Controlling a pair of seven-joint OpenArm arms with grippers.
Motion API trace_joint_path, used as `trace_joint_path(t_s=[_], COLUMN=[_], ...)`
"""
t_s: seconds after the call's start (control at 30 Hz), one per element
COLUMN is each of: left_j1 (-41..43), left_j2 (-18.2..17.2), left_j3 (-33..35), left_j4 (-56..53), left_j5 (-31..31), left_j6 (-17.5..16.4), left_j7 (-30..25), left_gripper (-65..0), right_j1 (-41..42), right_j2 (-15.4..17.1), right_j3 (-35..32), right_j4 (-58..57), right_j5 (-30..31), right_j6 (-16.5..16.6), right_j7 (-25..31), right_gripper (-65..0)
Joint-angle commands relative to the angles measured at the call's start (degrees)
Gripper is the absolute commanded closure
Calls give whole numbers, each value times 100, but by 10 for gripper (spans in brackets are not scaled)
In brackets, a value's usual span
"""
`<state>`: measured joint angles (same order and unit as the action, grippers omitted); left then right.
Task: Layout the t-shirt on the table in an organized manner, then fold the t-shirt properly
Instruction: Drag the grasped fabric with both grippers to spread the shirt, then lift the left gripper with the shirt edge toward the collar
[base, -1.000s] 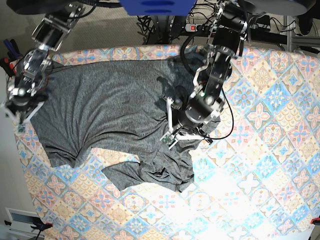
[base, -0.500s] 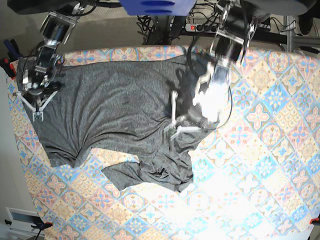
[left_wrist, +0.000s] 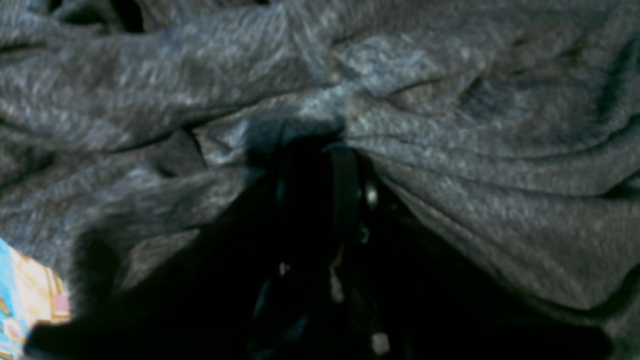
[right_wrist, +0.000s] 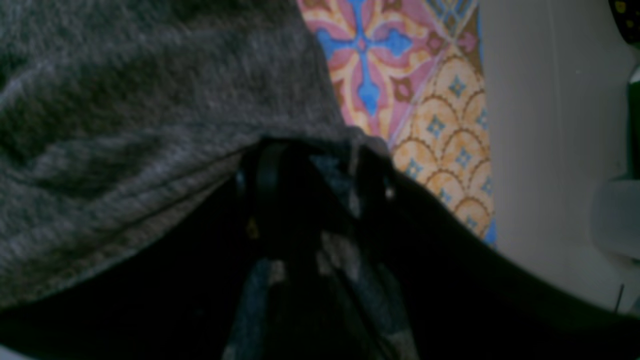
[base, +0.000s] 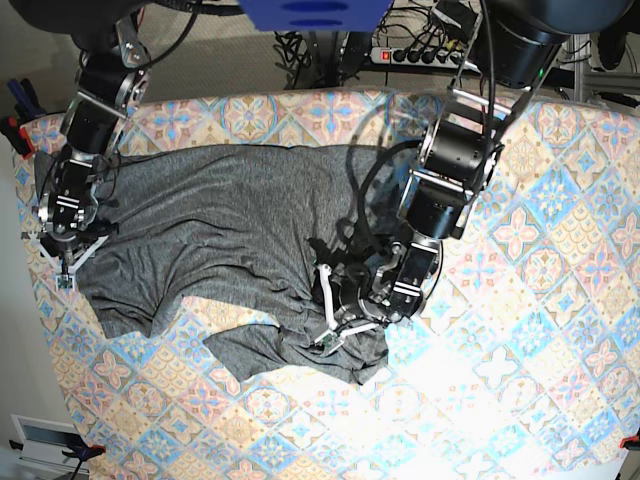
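Patterned cloth of blue, pink and cream covers the table (base: 520, 330), which fills most of the base view; bare floor, cables and a power strip (base: 420, 55) are seen along the far edge.

At the far left of the base view, the right gripper (base: 66, 262) is lowered onto the left edge of the t-shirt (base: 220, 230), close to the table's left border. In the right wrist view the fingers (right_wrist: 265, 170) are seen parted, with grey fabric (right_wrist: 150, 100) bunched at and between the tips, and a strip of tile pattern (right_wrist: 400, 90) lies just to the right. Whether the cloth is actually pinched there cannot be told.

The t-shirt is spread across the left and middle of the table, dark grey and heathered. Its far part lies fairly flat, though ripples run across it. Its near part is rumpled: a flap is turned up at the near left, and a folded, creased lump lies at the near middle, with patterned cloth showing between the two.

Right of centre, the left gripper (base: 335, 320) is pressed down on the rumpled near-right part of the shirt, its arm reaching in from the far right. In the left wrist view the fingers (left_wrist: 345, 170) are seen drawn nearly together, and folds of fabric (left_wrist: 450, 150) radiate from the tips, so a pinch of shirt is gripped. A corner of the table cloth (left_wrist: 25, 290) shows at the lower left of that view.

The right third of the table carries only the patterned cloth.
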<state>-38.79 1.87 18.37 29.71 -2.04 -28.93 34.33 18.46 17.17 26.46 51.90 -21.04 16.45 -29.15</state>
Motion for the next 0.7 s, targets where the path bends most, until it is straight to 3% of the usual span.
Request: trace_joint_path(t_s=[0.0,0.1,0.23,0.33,0.53,0.67], left_j1=[120,129,490,841,1290,1668], left_j2=[29,143,-139,-306,-323,-288], left_j3=[40,31,31,49,49,110], left_j4=[-127,277,1930,3301,4840,5508], left_j5=[446,218,-530,-697,-521,297], left_j6=[383,383,383,383,436,436], left_j7=[361,501,1284,1741,2365,2418], left_gripper=[-97,-73,-67,-73,-100,-114], right_j1=[-39,-39,-382,-488,-699,-989], right_j2=[-156,-156,-156,-165,-174,-183], right_j3=[-66,-39,110,304,339,383], right_j4=[28,564,1619,2340,3078,3614], right_j5=[236,236,236,236,113,-46], right_j6=[522,514,505,505,505,505], right_j7=[-343,-343,-343,-343,-554,-580], right_gripper=[-238,-238,-238,-238,-238,-238])
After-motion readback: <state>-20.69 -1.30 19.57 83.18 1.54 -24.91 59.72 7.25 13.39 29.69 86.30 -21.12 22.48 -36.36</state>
